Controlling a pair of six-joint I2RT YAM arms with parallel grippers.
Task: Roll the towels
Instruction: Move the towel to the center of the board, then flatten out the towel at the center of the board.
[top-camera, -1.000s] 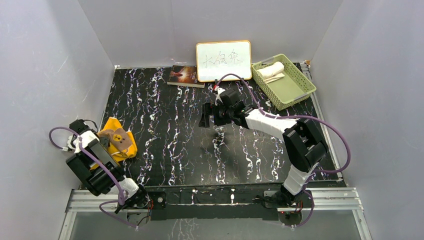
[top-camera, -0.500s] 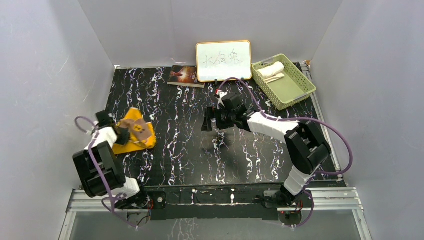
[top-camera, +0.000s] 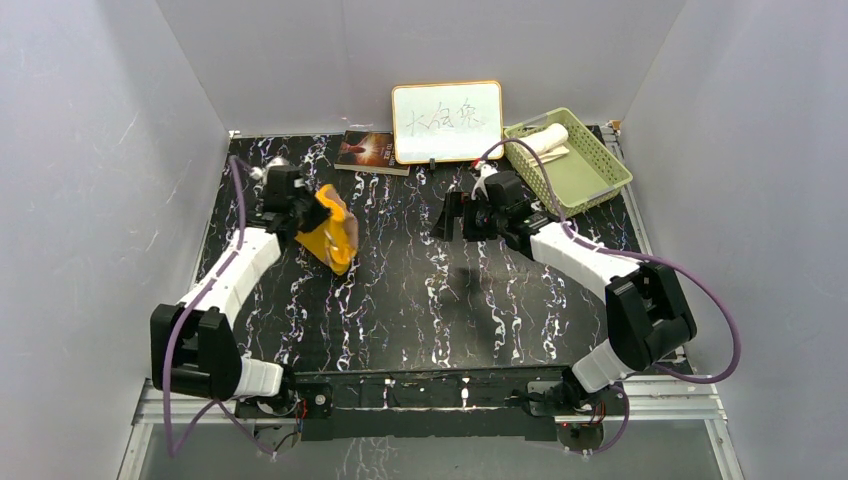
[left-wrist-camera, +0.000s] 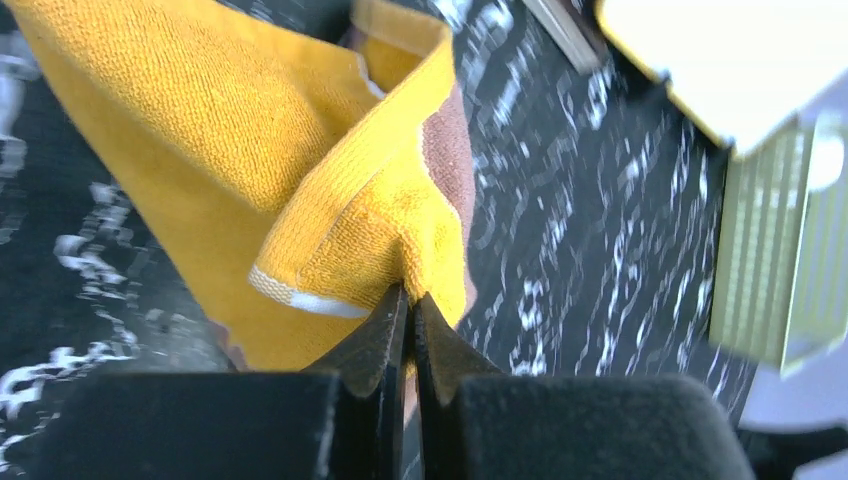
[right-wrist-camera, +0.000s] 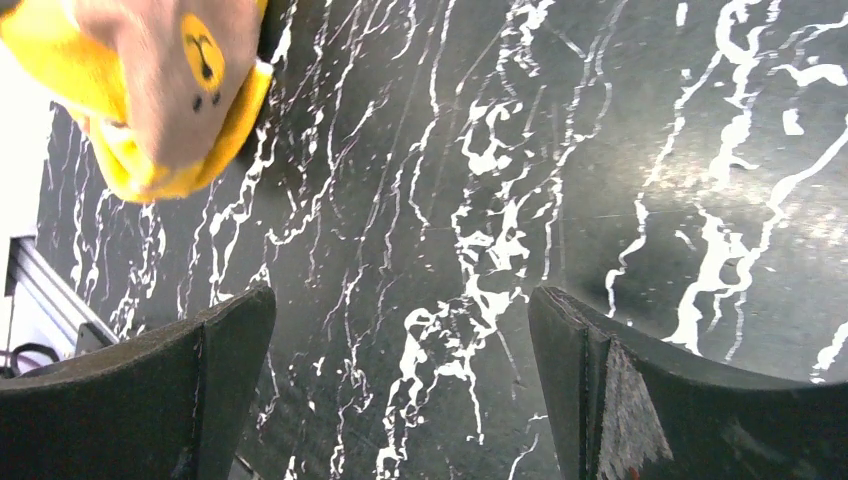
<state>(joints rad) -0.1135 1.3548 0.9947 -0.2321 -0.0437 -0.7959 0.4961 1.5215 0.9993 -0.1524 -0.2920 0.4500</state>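
The orange-yellow towel (top-camera: 331, 232) hangs in folds above the black marbled table at the back left, pinched at one edge by my left gripper (top-camera: 312, 212). In the left wrist view its jaws (left-wrist-camera: 408, 300) are shut on the orange-yellow towel (left-wrist-camera: 250, 150). The cream-white towel (top-camera: 543, 141) lies rolled in the green basket (top-camera: 590, 190) at the back right. My right gripper (top-camera: 452, 215) hovers open over the table's middle back, empty. Between its wide fingers (right-wrist-camera: 400, 320) shows bare table, and the orange-yellow towel (right-wrist-camera: 150, 90) sits far off at the upper left.
A white-faced board with an orange frame (top-camera: 447, 121) stands at the back wall. A dark-covered book (top-camera: 372, 151) lies left of it. White walls close the table on three sides. The metal rail with both arm bases (top-camera: 430, 395) runs along the near edge.
My left gripper shut on the orange-yellow towel at the near left, lifted it and carried it toward the back. The right arm moved right and back, still open.
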